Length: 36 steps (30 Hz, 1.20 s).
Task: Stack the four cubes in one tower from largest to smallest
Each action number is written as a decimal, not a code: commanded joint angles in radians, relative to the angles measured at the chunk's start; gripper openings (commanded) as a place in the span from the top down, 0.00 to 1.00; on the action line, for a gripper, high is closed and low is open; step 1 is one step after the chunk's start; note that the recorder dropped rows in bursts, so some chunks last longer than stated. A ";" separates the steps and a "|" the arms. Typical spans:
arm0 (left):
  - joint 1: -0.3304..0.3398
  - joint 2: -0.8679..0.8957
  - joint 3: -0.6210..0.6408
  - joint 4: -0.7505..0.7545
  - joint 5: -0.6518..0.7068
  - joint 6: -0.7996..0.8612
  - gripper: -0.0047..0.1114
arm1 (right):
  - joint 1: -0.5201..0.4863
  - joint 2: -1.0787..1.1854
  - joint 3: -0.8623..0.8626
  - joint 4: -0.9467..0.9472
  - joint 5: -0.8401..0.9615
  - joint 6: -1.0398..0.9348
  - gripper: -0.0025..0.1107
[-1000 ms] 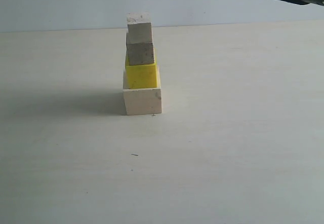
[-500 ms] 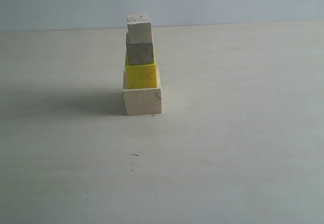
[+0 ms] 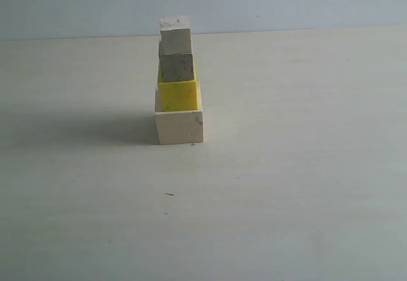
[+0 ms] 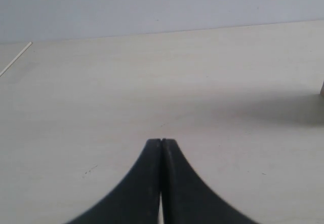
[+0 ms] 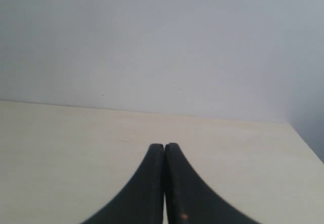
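**Q:** Where does the tower [image 3: 178, 81] stand?

**A:** Left of centre in the exterior view, on a pale table [image 3: 286, 166] before a grey-blue wall [image 3: 286, 1]. All four cubes are in one column, upright, with nothing touching it.

**Q:** In what order?

**A:** The large wooden cube [image 3: 179, 126] rests on the table. The yellow cube [image 3: 178, 95] sits on it, then the medium wooden cube [image 3: 177, 67], and the small wooden cube [image 3: 175, 39] crowns the stack. The two upper cubes look grey in the shade. A soft shadow [image 3: 82, 128] runs from the base toward the left of that view.

**Q:** And the arms?

**A:** Neither shows in the exterior view. The left wrist view has the left gripper [image 4: 161, 143] above bare table, its black jaws pressed together with nothing between them. The right wrist view shows the right gripper [image 5: 164, 147] the same way: jaws closed tip to tip and empty, facing the table's far edge and the wall.

**Q:** Is either gripper near the cubes?

**A:** Neither wrist view shows a whole cube, so both are well apart from the stack.
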 commanded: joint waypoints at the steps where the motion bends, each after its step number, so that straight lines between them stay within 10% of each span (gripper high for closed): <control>1: -0.006 -0.006 0.002 -0.001 -0.001 -0.005 0.96 | 0.009 -0.068 0.100 -0.045 -0.086 0.043 0.98; 7: -0.006 -0.006 0.002 -0.001 -0.001 -0.005 0.96 | 0.009 -0.256 0.250 -0.597 0.012 0.696 0.98; 36: -0.006 -0.006 0.002 -0.001 -0.001 -0.005 0.96 | 0.009 -0.349 0.295 -0.619 0.126 0.728 0.98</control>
